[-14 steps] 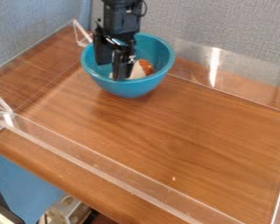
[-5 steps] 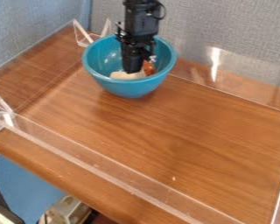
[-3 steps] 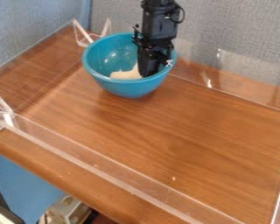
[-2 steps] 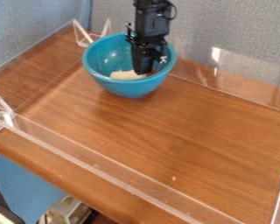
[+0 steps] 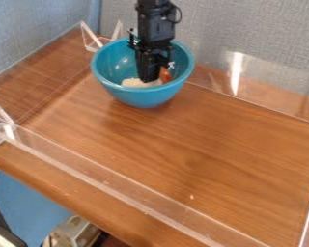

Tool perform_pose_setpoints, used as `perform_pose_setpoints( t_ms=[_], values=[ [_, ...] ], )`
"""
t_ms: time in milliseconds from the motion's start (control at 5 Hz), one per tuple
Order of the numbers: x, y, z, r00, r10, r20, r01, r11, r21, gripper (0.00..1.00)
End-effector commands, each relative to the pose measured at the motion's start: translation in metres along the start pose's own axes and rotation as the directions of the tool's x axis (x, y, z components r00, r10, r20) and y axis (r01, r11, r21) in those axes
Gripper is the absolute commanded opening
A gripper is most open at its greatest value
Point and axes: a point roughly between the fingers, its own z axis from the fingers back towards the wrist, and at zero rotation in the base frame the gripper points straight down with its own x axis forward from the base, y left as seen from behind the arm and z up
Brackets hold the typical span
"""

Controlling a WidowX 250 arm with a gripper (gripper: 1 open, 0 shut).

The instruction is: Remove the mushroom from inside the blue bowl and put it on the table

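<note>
Pincer (image 5: 152,75) lowered into the blue bowl (image 5: 123,66).
The pincer is closed; whether anything is gripped cannot be told. The mushroom (image 5: 134,83) is seen inside the bowl, beside the pincer.

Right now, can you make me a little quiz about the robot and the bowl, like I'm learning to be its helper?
1. True or false: the gripper is reaching down into the blue bowl.
2. Pick one. Where is the white mushroom?
A) on the table beside the bowl
B) inside the bowl
C) on the floor
3. Fill in the missing word: the bowl stands on a brown ____.

Key: 1 true; 2 B; 3 table
</note>
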Motion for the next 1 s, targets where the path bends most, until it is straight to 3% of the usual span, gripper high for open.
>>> perform_pose_setpoints(
  t_ms=[0,200,600,800],
  values=[
    [0.007,0.009,0.018,0.998,0.028,0.056,-0.03,0.999,0.038,0.0],
    [0.005,0.019,0.02,0.998,-0.028,0.063,0.025,0.999,0.046,0.0],
    [0.002,0.006,0.029,0.996,-0.05,0.078,0.045,0.998,0.054,0.0],
    [0.008,-0.002,0.028,0.992,-0.091,0.085,0.086,0.994,0.063,0.0]
  ],
)
